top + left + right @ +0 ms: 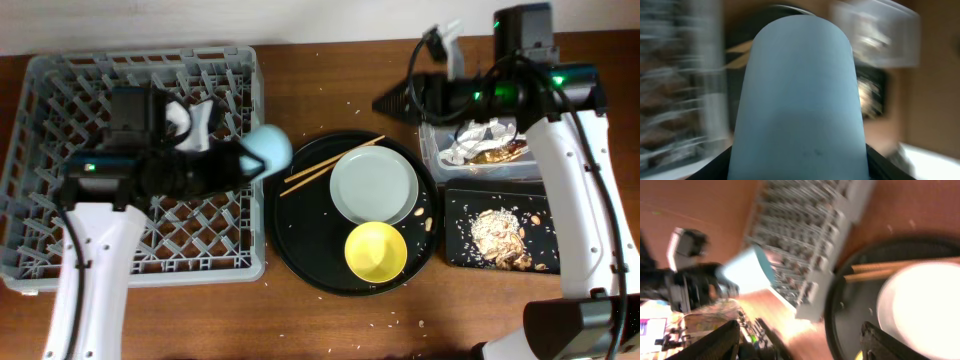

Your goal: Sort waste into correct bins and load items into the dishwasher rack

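My left gripper (248, 160) is shut on the light blue cup (268, 146), held at the right edge of the grey dishwasher rack (60, 150); the cup fills the left wrist view (800, 95). My right gripper (385, 102) is open and empty, above the table behind the big round black tray. The pale plate (373, 184), yellow bowl (375, 250) and chopsticks (325, 167) lie on that tray. The foil wrapper (482, 143) lies in the clear tub (432, 158). Beige food scraps (497, 236) lie in the shallow black tray (455, 250). The pink cup is not visible.
The big round black tray (300, 250) sits between the rack and the bins. Crumbs are scattered on the wooden table. A white object (195, 120) lies in the rack under my left arm. The right wrist view shows the rack (810, 235), plate (920, 310) and chopsticks (890, 269), blurred.
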### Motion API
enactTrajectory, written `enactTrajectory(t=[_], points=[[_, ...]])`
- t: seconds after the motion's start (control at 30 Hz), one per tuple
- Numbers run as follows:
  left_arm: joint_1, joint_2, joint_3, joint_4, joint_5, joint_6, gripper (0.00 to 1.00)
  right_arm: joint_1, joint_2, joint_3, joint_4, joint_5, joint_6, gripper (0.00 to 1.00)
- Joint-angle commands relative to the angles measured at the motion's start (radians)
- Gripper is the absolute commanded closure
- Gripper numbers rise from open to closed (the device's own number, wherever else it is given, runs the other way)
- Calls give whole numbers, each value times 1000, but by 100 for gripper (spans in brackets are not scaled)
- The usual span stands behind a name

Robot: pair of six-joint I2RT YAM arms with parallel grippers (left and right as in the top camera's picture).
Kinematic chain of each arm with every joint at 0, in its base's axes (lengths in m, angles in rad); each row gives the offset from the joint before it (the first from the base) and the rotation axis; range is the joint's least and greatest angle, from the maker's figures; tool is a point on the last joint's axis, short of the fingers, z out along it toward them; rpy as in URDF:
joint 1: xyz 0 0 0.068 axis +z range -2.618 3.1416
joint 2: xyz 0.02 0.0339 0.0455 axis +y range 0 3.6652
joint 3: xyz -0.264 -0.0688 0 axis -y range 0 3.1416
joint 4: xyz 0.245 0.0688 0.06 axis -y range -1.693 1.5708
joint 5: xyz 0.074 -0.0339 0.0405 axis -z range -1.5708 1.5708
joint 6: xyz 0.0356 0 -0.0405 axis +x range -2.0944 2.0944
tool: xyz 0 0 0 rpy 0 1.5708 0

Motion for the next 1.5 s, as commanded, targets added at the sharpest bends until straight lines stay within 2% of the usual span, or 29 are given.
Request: enactTrajectory(t=[0.0,0.07,0.13,0.23,0.4,0.57,0.7,0.73,0.77,0.8,0.9,0.93,0.97,1.03,1.1,1.13,1.17,1.2,1.27,1.47], points=[[144,-6,7,-73,-517,-135,56,100,-19,10,-111,340,8,19],[216,-6,6,-84,-661,-177,60,191,-12,10,-150,469,8,12],[229,0,-3,-66,-680,-192,60,277,-5,10,-153,550,9,7],[229,48,-62,-57,-716,-195,59,315,-5,10,-154,568,13,6],[227,193,-96,-6,-581,-195,59,314,-5,10,-154,568,12,5],[179,276,-126,11,-584,-194,59,314,-5,10,-153,571,13,4],[169,292,-188,102,-600,-195,58,314,-5,10,-154,572,13,4],[169,291,-187,115,-599,-195,30,314,-5,10,-154,572,13,4],[169,291,-175,106,-599,-194,14,314,-5,10,-153,572,13,4],[169,291,-154,79,-599,-194,2,314,-5,10,-154,572,12,4],[169,267,23,-61,-599,-158,1,314,-5,10,-154,595,13,4],[166,245,99,-98,-587,-113,1,313,-5,10,-154,615,52,4],[158,217,156,-109,-541,-34,1,313,-5,10,-159,673,133,2],[123,140,195,-96,-420,156,2,300,-5,9,-165,737,190,1],[73,58,195,-81,-400,258,3,273,-5,-14,-167,751,208,1],[28,3,195,-74,-401,313,7,253,-5,-41,-161,750,208,1],[-8,-36,195,-74,-404,327,10,234,-5,-76,-161,750,208,1],[-23,-50,195,-73,-406,327,1,232,-5,-94,-161,750,207,1],[-29,-59,195,-63,-397,326,1,236,-5,-106,-161,748,207,1],[-29,-58,195,-59,-398,326,1,235,-7,-93,-142,435,207,2]])
